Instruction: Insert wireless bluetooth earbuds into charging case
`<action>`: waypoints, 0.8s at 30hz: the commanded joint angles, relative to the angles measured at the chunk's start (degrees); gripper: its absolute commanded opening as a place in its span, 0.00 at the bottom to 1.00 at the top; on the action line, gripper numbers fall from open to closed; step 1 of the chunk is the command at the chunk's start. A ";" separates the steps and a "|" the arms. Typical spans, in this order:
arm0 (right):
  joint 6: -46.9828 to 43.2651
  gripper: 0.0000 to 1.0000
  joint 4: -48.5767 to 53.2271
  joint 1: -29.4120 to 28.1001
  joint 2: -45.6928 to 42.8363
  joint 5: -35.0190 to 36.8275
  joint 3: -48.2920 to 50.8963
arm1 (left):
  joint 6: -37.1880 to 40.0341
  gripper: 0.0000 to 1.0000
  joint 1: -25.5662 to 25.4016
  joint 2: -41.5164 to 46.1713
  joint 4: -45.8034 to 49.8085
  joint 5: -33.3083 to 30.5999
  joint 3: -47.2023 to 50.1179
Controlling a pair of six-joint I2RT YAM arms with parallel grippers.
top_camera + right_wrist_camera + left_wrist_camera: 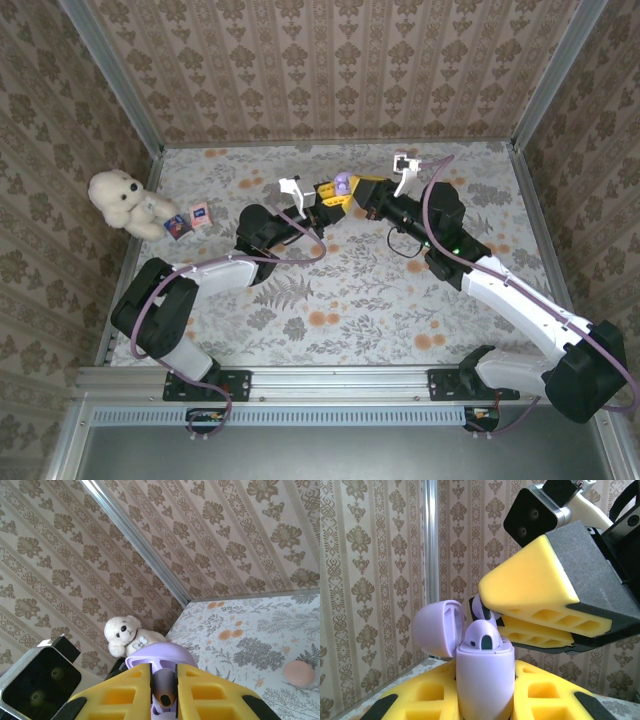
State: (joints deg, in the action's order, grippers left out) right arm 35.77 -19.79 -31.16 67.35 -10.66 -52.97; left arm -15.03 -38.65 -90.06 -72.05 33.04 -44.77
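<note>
The lilac charging case [485,680] stands upright between the yellow foam pads of my left gripper [485,700], which is shut on it. Its lid [440,627] is swung open to the left. One earbud [482,639] sits in the case. My right gripper [163,687] is shut on a second earbud [164,690], stem end toward the camera, just above and behind the case's open top [160,656]. In the top view both grippers, left [325,196] and right [362,188], meet at the case [343,183] above the far middle of the table.
A white teddy bear [120,200] sits at the far left corner with small cards [190,220] beside it. A pink round object [299,672] lies on the floral table. Patterned walls [330,60] with metal posts close the table in on three sides.
</note>
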 commanded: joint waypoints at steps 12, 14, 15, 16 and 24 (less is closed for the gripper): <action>-0.40 0.31 2.28 1.11 -0.38 -0.30 0.29 | -0.42 0.00 -0.30 0.69 -2.31 -0.67 -0.59; -0.02 0.37 2.89 1.51 -0.45 -0.07 -0.44 | -0.56 0.00 -0.35 0.68 -2.30 -0.86 -0.32; 0.13 0.39 3.15 1.73 -0.51 0.01 -0.72 | -0.62 0.00 -0.34 0.53 -2.30 -0.99 -0.15; 0.34 0.42 3.44 1.87 -0.60 0.11 -1.13 | -0.57 0.00 -0.38 0.52 -2.35 -1.10 0.08; 0.45 0.66 10.25 4.18 -3.71 0.44 -5.51 | -0.18 0.00 -0.46 0.04 -2.30 -1.83 2.13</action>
State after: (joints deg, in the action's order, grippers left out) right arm 36.25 -12.86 -27.97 66.39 -10.90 -54.74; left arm -15.00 -38.65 -90.06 -72.47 31.68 -43.68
